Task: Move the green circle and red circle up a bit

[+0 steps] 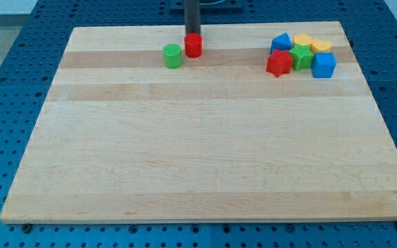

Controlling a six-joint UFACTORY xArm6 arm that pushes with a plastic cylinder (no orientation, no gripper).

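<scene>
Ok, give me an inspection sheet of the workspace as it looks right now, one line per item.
Surface: pale wooden board, lying flat on a blue perforated table.
Job's things: green circle and red circle near the view's top edge, side by side, green to the view's left and slightly lower.
Clutter: cluster at the view's top right: red star, green star, blue cube, another blue block, two yellow blocks.
Claw: none fitted; my tip sits just behind the red circle, its very end hidden by that block.
Cables: nothing seen.
Surroundings: the blue table, a dark mount behind and grey areas in the view's top corners show around the board.
</scene>
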